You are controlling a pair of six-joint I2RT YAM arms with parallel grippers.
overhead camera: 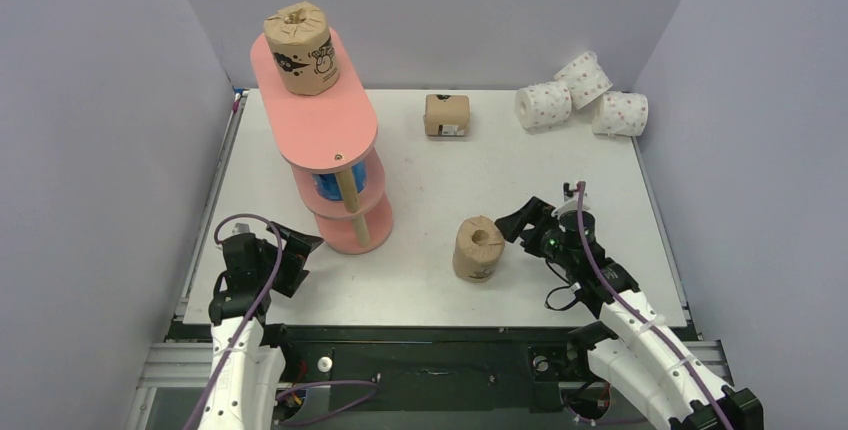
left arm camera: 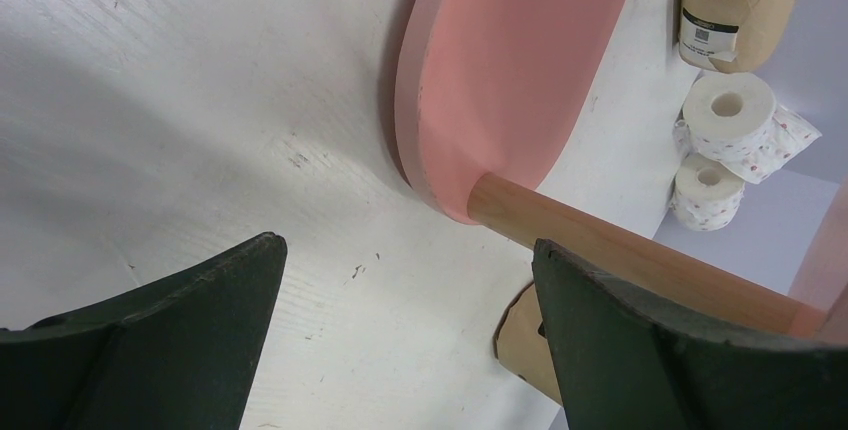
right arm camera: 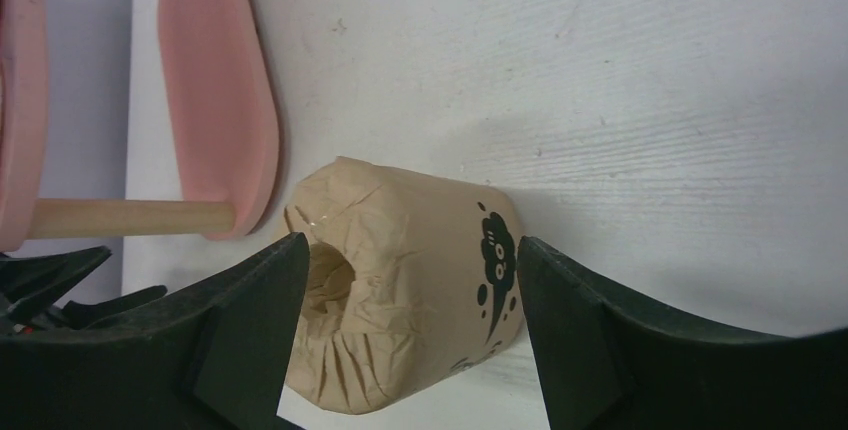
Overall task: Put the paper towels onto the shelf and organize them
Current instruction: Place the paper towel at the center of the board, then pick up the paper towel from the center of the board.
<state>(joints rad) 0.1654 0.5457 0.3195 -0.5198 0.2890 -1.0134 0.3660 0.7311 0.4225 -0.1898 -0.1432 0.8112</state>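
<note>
A brown paper-wrapped cylindrical roll with black print [overhead camera: 478, 248] stands on end on the white table [overhead camera: 560, 165], out in front of the shelf's foot and just beside the right gripper [overhead camera: 522, 222]. That gripper's jaws are spread wide and grasp nothing; in the wrist view the roll shows between the two black fingers [right arm camera: 600, 340], and I cannot tell whether either touches it. The tall salmon-pink three-tier shelf with light wooden posts [overhead camera: 322, 125] stands at the left of the table. A second brown roll [overhead camera: 302, 48] stands upright on its top board (towards the far end), and a blue roll [overhead camera: 325, 187] shows on the middle tier, partly hidden behind a post. A third brown roll [overhead camera: 446, 115] sits on the table near the far edge, apart from the shelf. Three white rolls with pink dots [overhead camera: 583, 78] cluster in the far right corner, touching one another. The left gripper [overhead camera: 292, 250] hovers close to the shelf's bottom board, its jaws released wide and empty
</note>
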